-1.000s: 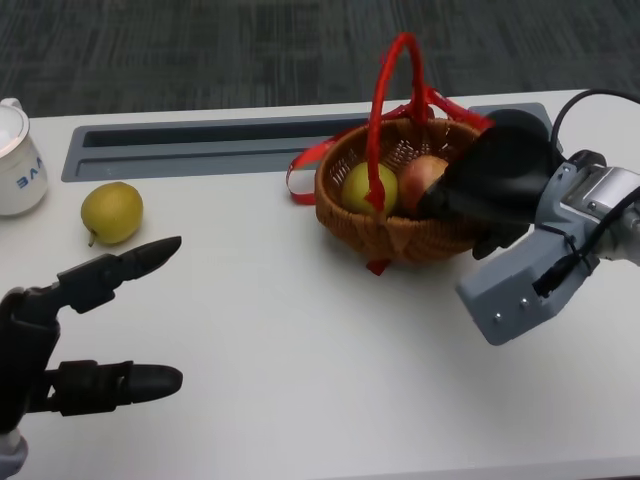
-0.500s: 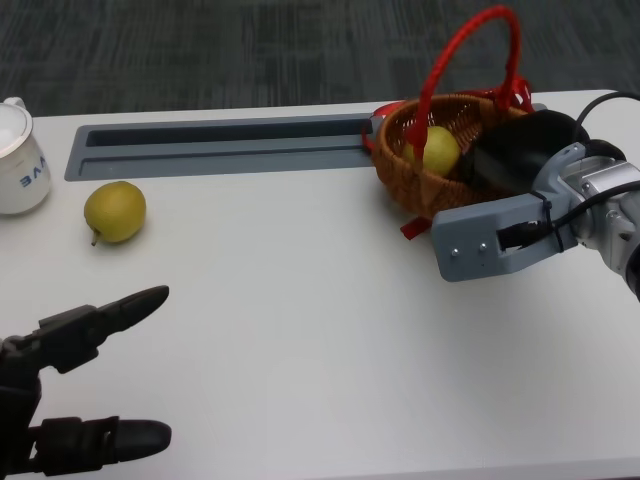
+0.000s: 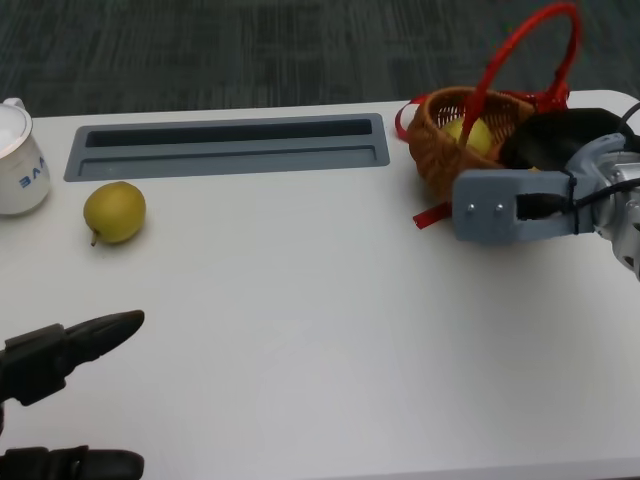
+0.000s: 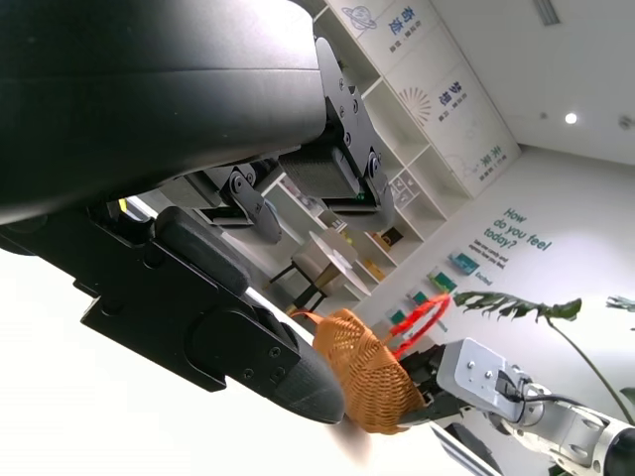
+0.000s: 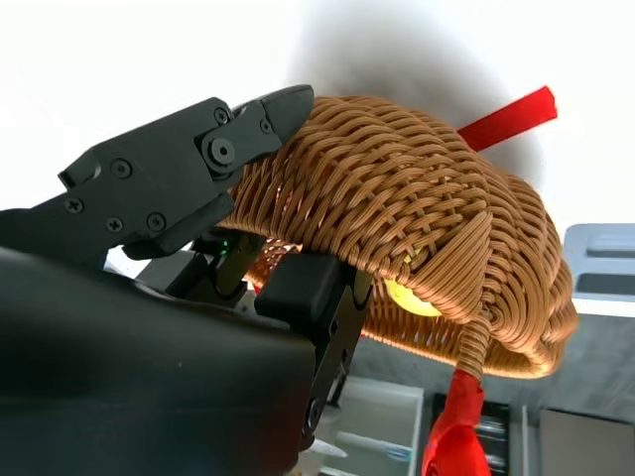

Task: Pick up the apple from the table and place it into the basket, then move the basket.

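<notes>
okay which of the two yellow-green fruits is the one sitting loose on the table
The pear at the table's left, near the white mug. The other yellow-green fruit lies inside the basket.

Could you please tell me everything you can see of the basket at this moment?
The basket is a round bowl of woven tan wicker with a tall red hoop handle and a red ribbon trailing onto the table. It stands at the far right, a yellow-green fruit inside. The right hand grips its rim.

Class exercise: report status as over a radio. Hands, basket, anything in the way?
Right hand grips wicker basket at table's far right corner. Left hand open, holding nothing. Yellow-green fruit in basket. Pear and mug far left, clear of it.
</notes>
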`<action>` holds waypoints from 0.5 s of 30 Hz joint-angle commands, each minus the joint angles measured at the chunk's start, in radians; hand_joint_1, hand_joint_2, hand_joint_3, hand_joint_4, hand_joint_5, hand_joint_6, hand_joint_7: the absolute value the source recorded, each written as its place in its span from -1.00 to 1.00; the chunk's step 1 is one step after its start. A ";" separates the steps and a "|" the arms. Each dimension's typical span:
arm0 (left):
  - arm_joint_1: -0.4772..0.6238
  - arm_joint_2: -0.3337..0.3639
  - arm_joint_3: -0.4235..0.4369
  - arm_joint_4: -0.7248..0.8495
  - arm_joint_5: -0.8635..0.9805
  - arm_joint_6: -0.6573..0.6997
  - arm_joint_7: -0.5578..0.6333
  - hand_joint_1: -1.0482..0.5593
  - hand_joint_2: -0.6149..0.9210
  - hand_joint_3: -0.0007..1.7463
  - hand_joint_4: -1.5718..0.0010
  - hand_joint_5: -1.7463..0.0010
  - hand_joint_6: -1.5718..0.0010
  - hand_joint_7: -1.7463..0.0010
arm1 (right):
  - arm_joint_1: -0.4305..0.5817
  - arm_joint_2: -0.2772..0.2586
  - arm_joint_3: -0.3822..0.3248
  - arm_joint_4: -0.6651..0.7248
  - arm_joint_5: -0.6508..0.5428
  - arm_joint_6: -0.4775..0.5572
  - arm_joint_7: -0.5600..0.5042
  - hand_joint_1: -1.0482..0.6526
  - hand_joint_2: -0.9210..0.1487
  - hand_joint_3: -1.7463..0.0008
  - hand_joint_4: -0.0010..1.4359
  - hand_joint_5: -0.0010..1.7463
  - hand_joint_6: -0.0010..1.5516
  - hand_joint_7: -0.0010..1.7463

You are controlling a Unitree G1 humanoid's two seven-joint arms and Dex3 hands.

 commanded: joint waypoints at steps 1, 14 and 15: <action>0.028 0.033 -0.006 -0.024 -0.037 0.009 -0.020 -0.61 0.73 -1.00 -0.03 0.98 0.08 0.99 | 0.014 -0.030 -0.021 0.001 0.018 0.019 0.003 -0.15 -0.95 0.98 0.35 -0.93 0.25 -0.98; 0.050 0.056 -0.024 -0.048 -0.088 0.037 -0.061 -0.59 0.74 -1.00 -0.04 0.99 0.09 1.00 | 0.043 -0.027 -0.055 0.000 0.043 0.003 0.066 -0.66 -0.90 1.00 -0.08 -0.99 -0.31 -1.00; 0.043 0.056 -0.026 -0.044 -0.087 0.038 -0.063 -0.58 0.74 -1.00 -0.04 0.99 0.09 1.00 | 0.042 -0.029 -0.058 -0.001 0.045 -0.001 0.080 -0.75 -0.88 1.00 -0.27 -0.99 -0.43 -1.00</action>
